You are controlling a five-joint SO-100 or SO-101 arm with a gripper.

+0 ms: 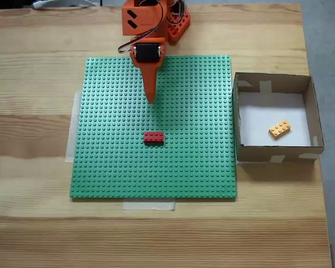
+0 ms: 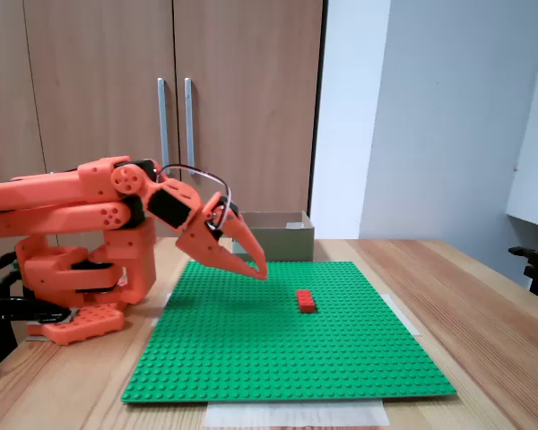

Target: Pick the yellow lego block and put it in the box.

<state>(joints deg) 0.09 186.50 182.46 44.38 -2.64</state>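
Observation:
The yellow lego block (image 1: 280, 129) lies tilted on the white floor of the box (image 1: 273, 151), toward its right front corner, in a fixed view from above. In a fixed view from the side the box (image 2: 282, 240) stands behind the plate and its inside is hidden. My orange gripper (image 1: 151, 100) is shut with nothing between its fingers. It points down over the back middle of the green baseplate (image 1: 111, 156), well left of the box. From the side the gripper (image 2: 260, 271) hangs just above the plate.
A red brick (image 1: 153, 137) sits on the baseplate in front of the gripper, also seen as the red brick (image 2: 306, 301) from the side. The arm's base (image 2: 81, 278) stands at the table's back edge. Bare wooden table surrounds the plate; cupboard doors stand behind.

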